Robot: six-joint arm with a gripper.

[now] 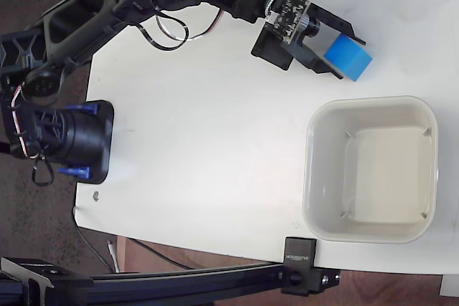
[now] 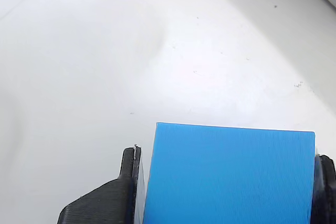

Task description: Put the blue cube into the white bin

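Because I want the blue cube [image 1: 349, 59] to drop into the white bin [image 1: 371, 168], I have the gripper [image 1: 337, 54] squeezing it tight on both sides, with the bin lower in the fixed view, not yet under my hand.

in the fixed view, bare white table [image 1: 208, 141] lies open between the gripper [image 1: 343, 54] holding the blue cube [image 1: 348, 59] and the white bin [image 1: 371, 168]; only the bin's thick rim intervenes, and its interior is unobstructed.
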